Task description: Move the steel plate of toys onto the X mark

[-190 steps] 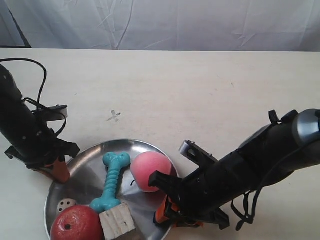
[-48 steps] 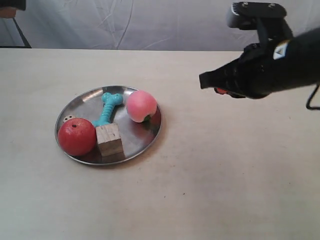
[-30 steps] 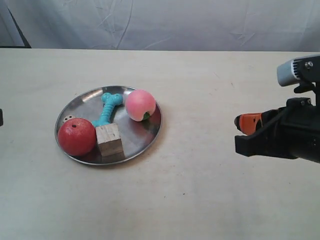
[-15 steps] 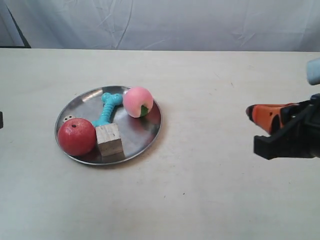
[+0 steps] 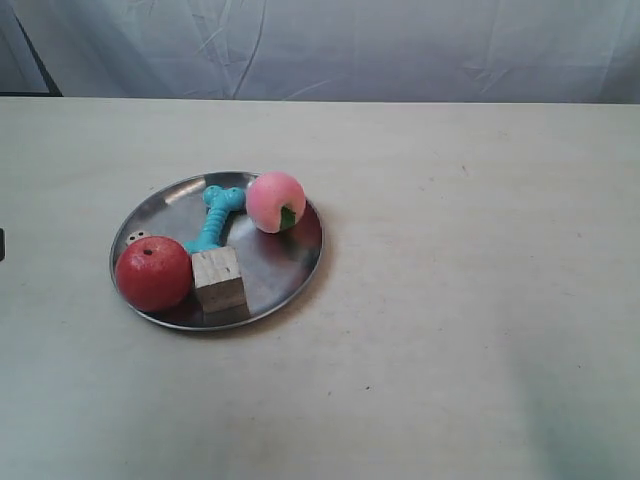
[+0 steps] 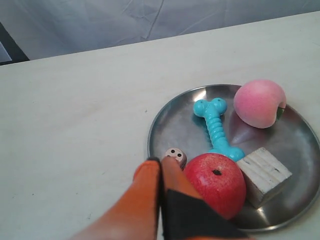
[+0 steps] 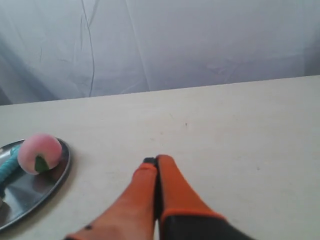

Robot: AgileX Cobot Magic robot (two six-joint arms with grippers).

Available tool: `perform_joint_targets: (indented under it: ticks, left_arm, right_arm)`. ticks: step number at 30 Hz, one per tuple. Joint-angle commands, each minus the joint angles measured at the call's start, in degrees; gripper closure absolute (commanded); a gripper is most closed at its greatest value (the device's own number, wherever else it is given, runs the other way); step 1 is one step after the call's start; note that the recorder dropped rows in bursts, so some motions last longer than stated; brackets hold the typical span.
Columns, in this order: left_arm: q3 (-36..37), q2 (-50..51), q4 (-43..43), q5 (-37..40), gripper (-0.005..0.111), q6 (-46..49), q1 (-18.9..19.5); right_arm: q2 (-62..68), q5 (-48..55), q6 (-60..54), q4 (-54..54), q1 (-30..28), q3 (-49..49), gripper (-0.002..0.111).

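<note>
Left claw pressed shut, nothing pinched; steel plate seen just ahead of its tips, die nearest. Bone laid lengthwise away from claw, toward far rim. Right claw also closed, plate well off to side.

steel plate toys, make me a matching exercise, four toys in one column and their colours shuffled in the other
Toys:
1. bone
2. cube
3. peach
4. ball-like fruit

Colours:
A. pale wood
B. red
C. turquoise
D. pink

Pairs: 1-C, 2-A, 3-D, 4-B
</note>
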Motion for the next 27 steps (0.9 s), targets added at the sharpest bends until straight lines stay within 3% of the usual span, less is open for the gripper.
perform_joint_targets:
  ticks: [1,8,27]
  left_arm:
    - [0.1,-0.5,0.4,-0.1,0.106,-0.3,-0.4]
    - [0.1,-0.5,0.4,-0.1,0.106,-0.3,-0.4]
    - [0.1,-0.5,0.4,-0.6,0.106,-0.3,-0.4]
  right_arm:
    - [-3.2,1.9,-0.1,-0.4,-0.5,2.9,0.108]
    - [-3.3,-1.2,-0.1,-0.5,-0.5,7.1,0.108]
    - [-13.8,7.4,-0.4,-3.9,-0.5,7.1,0.108]
